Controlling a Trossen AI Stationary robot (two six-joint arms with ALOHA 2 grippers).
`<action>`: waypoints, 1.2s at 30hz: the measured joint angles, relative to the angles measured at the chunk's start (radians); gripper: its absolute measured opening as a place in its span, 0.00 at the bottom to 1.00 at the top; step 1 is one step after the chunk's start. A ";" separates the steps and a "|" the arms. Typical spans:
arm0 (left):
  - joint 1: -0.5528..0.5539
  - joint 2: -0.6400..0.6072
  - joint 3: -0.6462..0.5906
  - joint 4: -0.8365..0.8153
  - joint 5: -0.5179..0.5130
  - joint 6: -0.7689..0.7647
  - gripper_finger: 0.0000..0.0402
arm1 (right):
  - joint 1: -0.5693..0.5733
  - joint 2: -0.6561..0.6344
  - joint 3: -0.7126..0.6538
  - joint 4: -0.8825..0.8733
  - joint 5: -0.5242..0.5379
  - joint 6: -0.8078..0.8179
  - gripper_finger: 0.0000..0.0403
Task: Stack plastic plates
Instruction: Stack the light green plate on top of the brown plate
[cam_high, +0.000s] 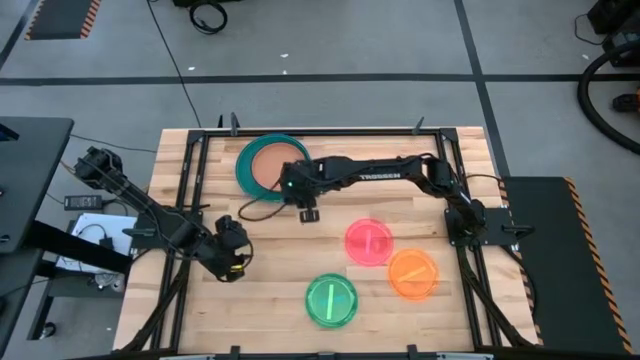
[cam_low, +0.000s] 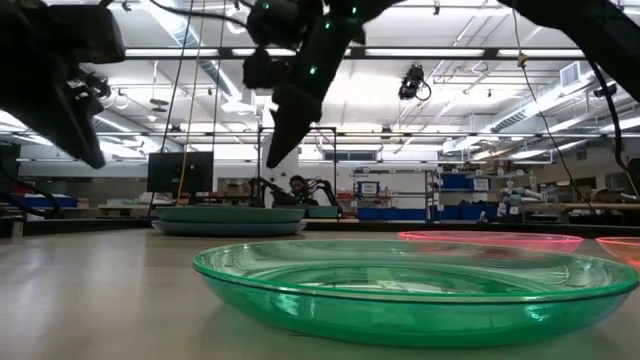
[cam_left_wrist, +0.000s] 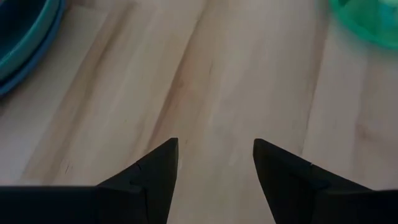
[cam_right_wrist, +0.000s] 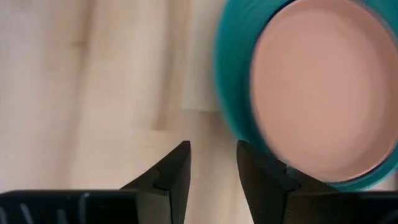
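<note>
Your stack sits at the back, slightly left of centre; three small plates lie loose.
Tan-brown plate (cam_high: 270, 163) rests in the teal plate (cam_high: 243, 160); right gripper (cam_high: 309, 213), fingers apart, hovers beside it. Pink plate (cam_high: 369, 242), orange plate (cam_high: 413, 274) and green plate (cam_high: 331, 300) lie near right. Left gripper (cam_high: 238, 262) is spread, empty, near left.

A stack of plates (cam_high: 268, 164) sits at the table's (cam_high: 190, 175) back, three single plates (cam_high: 369, 241) toward its front right.

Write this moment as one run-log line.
right gripper: open, empty, beside teal stack | tan plate: on teal stack | left gripper: open, empty | pink plate, orange plate, green plate: unstacked
</note>
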 joint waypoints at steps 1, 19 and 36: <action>-0.005 0.000 0.000 -0.005 -0.001 0.001 0.54 | 0.016 -0.009 0.000 -0.028 -0.009 0.047 0.35; -0.008 0.020 0.000 0.136 -0.015 0.379 0.54 | 0.397 -0.056 -0.081 -0.191 0.188 0.478 0.34; 0.092 0.241 0.000 0.576 0.126 0.871 0.54 | 0.577 -0.056 -0.128 -0.348 0.291 0.881 0.34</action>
